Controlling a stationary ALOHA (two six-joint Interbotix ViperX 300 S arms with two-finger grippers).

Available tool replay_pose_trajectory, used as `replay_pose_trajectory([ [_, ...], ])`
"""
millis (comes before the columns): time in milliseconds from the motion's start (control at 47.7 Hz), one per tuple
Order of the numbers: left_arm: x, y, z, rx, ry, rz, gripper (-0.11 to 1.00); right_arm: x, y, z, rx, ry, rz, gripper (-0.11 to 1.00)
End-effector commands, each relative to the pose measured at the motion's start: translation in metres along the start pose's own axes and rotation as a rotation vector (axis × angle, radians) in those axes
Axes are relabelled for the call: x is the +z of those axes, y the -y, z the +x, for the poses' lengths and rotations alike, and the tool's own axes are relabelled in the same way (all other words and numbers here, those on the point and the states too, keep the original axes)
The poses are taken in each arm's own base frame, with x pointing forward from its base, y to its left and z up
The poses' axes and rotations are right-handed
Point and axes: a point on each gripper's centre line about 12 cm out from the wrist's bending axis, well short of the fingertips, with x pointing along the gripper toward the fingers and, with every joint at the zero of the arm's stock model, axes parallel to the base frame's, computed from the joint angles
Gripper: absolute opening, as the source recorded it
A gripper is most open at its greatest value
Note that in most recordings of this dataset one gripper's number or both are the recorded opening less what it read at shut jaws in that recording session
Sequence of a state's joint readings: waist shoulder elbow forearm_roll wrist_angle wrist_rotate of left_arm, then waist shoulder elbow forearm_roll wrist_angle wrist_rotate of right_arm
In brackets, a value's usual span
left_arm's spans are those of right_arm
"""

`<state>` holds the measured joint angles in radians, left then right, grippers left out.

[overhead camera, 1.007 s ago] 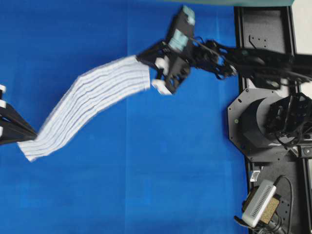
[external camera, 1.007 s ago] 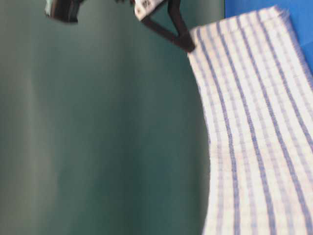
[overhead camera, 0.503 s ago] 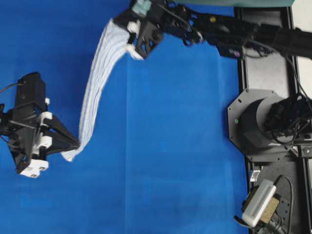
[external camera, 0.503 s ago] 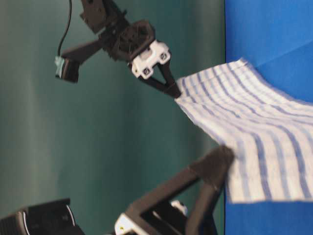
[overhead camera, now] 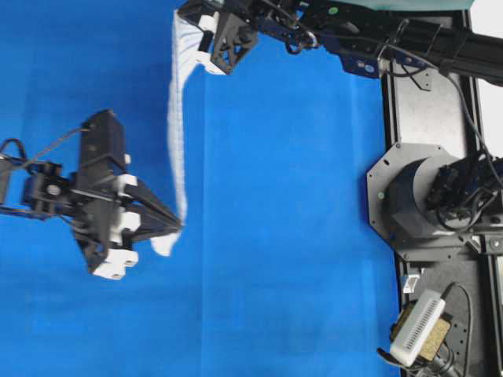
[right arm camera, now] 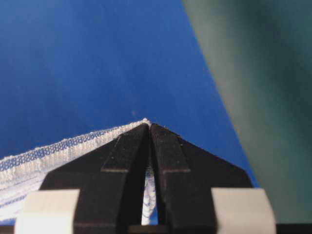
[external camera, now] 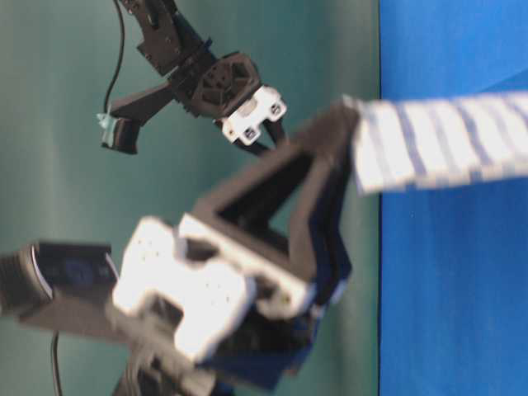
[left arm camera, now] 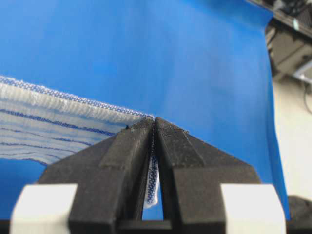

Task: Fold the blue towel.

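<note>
— Blue table covering (overhead camera: 299, 236) everywhere, black mounts down the right edge. Where's the blue towel (overhead camera: 177, 149)?

— Hanging edge-on as a narrow strip, from top centre down to left of middle in the overhead view, strung between both arms.

— Pinched?

— Yes. Left gripper (overhead camera: 179, 228) is clamped on its lower corner, right gripper (overhead camera: 182, 14) clenched on the upper one.

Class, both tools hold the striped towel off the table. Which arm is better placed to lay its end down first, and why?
Probably left. The left tool pinches the blue towel over open table covering, while the right tool grips at the covering's far edge.
</note>
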<state>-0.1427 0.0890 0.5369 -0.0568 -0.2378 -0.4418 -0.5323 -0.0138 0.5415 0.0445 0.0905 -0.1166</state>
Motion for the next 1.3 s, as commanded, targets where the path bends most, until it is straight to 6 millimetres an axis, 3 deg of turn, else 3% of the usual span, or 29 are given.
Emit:
replay_pose_trajectory([
  [0, 0.022, 0.014, 0.008, -0.037, 0.059, 0.004, 0.03, 0.011, 0.009, -0.015, -0.021, 0.041, -0.003, 0.14],
  [210, 0.026, 0.018, 0.029, -0.044, 0.068, -0.017, 0.03, 0.002, 0.017, -0.028, -0.041, 0.036, -0.003, 0.14],
  [482, 0.018, 0.013, 0.036, -0.05, 0.082, -0.093, 0.03, 0.003, 0.018, -0.022, -0.041, 0.013, -0.026, 0.14],
  [692, 0.001, 0.002, 0.024, -0.029, 0.071, -0.162, 0.03, 0.004, 0.017, -0.001, -0.034, -0.011, -0.03, 0.14],
  [986, -0.025, -0.012, -0.007, 0.006, 0.067, -0.231, 0.03, 0.01, 0.003, 0.037, -0.004, -0.028, -0.05, 0.14],
  [1279, -0.043, -0.027, -0.012, 0.051, 0.018, -0.236, 0.03, 0.002, -0.01, 0.069, 0.021, -0.069, -0.064, 0.14],
])
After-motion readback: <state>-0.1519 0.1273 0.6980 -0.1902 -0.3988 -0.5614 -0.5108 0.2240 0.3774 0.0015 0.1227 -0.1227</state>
